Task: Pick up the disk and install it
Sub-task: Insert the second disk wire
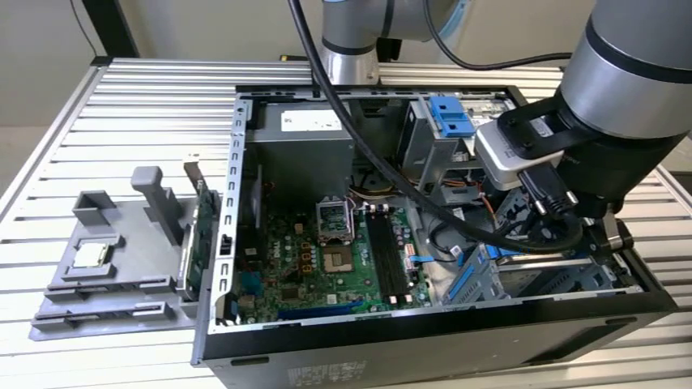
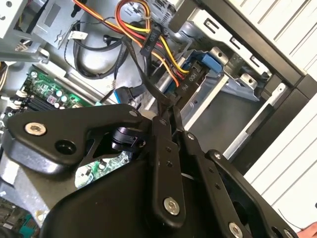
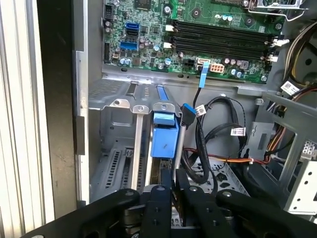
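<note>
Inside drive cage (image 3: 116, 144): pincer (image 3: 173, 181) nearly closed, fingertips at blue-railed disk (image 3: 163, 141) edge.

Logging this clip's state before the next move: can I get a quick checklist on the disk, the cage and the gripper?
1. Disk lined up in a cage slot: ok, its blue rail stands between the slot walls.
2. Disk fully seated: cannot tell.
3. Gripper at the disk: ok, fingers together right by the blue rail.
4. Gripper actually clamping the disk: cannot tell.
5. Cables away from the slot: not ok, they hang close beside it.
</note>
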You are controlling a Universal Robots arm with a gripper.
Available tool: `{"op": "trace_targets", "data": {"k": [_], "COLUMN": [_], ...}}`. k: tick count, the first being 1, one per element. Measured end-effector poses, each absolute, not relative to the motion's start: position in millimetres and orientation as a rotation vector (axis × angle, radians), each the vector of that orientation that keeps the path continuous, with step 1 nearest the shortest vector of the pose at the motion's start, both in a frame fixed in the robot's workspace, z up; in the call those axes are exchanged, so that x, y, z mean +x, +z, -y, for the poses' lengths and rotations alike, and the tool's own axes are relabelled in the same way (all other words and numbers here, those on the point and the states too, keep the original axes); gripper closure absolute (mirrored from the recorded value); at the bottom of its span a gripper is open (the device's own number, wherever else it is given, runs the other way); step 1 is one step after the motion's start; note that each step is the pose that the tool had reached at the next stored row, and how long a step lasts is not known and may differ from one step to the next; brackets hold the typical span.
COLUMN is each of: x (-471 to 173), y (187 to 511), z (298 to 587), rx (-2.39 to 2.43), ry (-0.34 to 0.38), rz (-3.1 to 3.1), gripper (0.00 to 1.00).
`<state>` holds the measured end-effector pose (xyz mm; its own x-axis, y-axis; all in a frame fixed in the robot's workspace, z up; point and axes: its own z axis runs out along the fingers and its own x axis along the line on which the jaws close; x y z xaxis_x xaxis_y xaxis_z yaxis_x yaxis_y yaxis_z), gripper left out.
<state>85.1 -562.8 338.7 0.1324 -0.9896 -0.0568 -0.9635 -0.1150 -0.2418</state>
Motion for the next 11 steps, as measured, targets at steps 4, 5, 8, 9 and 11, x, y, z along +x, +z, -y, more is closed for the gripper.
{"op": "trace_targets", "data": {"k": [4, 5, 8, 9, 11], "x": [85.1, 85.1, 85.1, 85.1, 85.1], "y": [337.2, 336.5, 334.7, 334.5, 334.4], "z": [564.0, 564.2, 564.7, 565.5, 567.4], "rx": [-2.187, -2.186, -2.184, -2.181, -2.177], "ry": [-0.173, -0.174, -0.174, -0.175, -0.175], "rz": [-1.928, -1.928, -1.932, -1.935, -1.94], "gripper": [1.0, 1.0, 1.0, 1.0, 1.0]}}
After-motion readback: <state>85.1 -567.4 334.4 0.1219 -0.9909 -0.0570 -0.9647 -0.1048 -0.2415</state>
